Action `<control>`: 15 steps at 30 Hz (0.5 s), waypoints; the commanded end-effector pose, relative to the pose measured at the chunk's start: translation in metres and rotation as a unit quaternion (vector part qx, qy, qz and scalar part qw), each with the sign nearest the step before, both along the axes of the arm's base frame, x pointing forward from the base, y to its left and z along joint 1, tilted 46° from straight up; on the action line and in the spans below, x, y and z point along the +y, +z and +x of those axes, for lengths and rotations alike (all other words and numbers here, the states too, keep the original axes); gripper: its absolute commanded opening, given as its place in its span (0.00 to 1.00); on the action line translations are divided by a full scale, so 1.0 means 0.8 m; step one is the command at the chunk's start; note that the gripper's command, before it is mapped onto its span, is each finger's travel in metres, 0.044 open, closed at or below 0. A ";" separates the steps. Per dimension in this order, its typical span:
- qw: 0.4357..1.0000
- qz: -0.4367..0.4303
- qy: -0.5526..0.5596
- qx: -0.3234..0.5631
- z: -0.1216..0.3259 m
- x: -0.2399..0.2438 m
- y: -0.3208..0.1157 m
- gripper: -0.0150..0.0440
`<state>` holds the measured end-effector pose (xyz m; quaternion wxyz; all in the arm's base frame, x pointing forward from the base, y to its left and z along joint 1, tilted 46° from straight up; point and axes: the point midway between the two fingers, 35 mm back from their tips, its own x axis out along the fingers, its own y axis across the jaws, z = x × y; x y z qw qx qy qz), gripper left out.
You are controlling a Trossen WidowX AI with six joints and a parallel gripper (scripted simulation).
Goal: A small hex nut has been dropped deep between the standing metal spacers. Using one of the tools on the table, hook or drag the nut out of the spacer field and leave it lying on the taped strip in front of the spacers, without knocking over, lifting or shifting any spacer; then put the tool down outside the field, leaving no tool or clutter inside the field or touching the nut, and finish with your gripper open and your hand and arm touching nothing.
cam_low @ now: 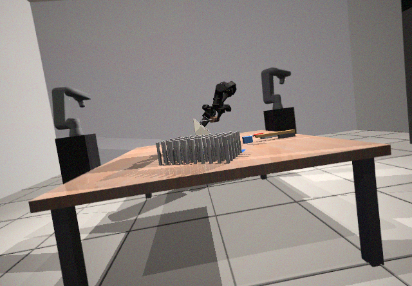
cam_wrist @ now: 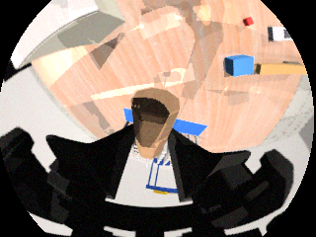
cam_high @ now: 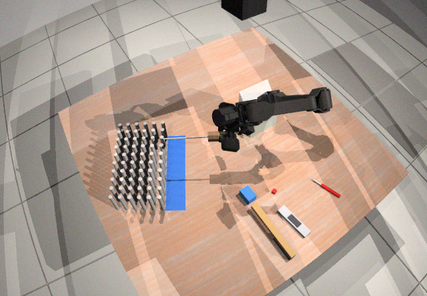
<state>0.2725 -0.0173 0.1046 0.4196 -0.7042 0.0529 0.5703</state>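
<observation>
The fingers [cam_high: 225,139] are closed on the brown handle [cam_high: 214,136] [cam_low: 213,119] [cam_wrist: 155,101] of a thin rod tool, held above the surface [cam_high: 207,217] [cam_low: 299,152] [cam_wrist: 237,116]. Its tip seems to be over the edge of the metal spacers [cam_high: 139,165] [cam_low: 199,148]; I can't make out the nut among them.

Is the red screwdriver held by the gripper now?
No, the red screwdriver lies on the table, away from the gripper.
</observation>
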 end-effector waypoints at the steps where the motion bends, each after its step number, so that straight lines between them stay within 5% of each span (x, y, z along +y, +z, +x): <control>1: 1.000 -0.005 -0.001 0.004 0.007 0.014 -0.020 0.25; 15: 1.000 -0.006 -0.001 0.003 0.019 0.084 -0.087 0.25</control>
